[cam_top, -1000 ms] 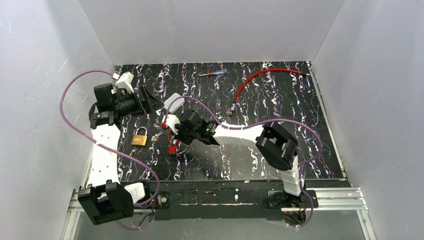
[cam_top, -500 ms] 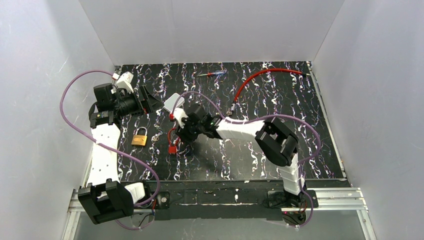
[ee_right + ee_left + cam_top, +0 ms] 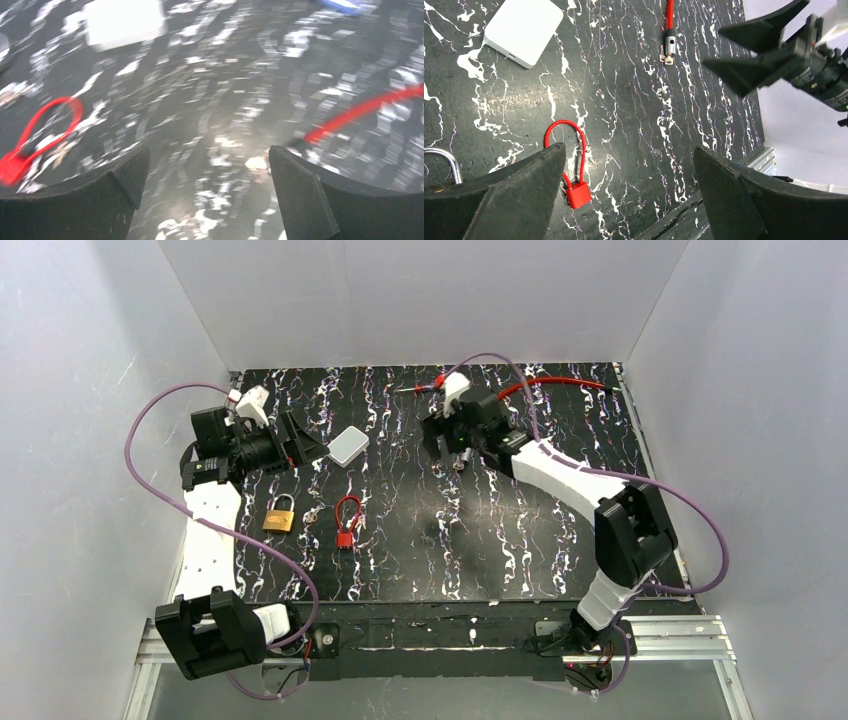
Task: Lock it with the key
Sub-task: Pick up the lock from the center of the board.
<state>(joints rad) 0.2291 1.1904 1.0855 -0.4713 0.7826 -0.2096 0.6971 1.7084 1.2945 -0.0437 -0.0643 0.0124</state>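
Observation:
A red cable lock (image 3: 347, 520) lies flat on the black marbled mat, with a brass padlock (image 3: 280, 515) to its left. Between them sits a small silvery piece (image 3: 314, 512) that may be the key; it is too small to tell. My right gripper (image 3: 438, 438) hangs open and empty at the back middle, far from the locks. In the blurred right wrist view the red lock (image 3: 45, 125) lies far left of the gripper (image 3: 208, 149). My left gripper (image 3: 308, 440) is open and empty at the back left. The left wrist view looks between its fingers (image 3: 628, 147) onto the red lock (image 3: 577, 195).
A white box (image 3: 348, 446) lies just right of my left gripper. A red cable (image 3: 520, 390) with a metal connector (image 3: 462, 460) curves across the back right. A blue and red screwdriver (image 3: 420, 388) lies at the back edge. White walls enclose three sides.
My right gripper has opened, left the red lock on the mat and swung away to the back right, near the cable connector. The left arm has not moved.

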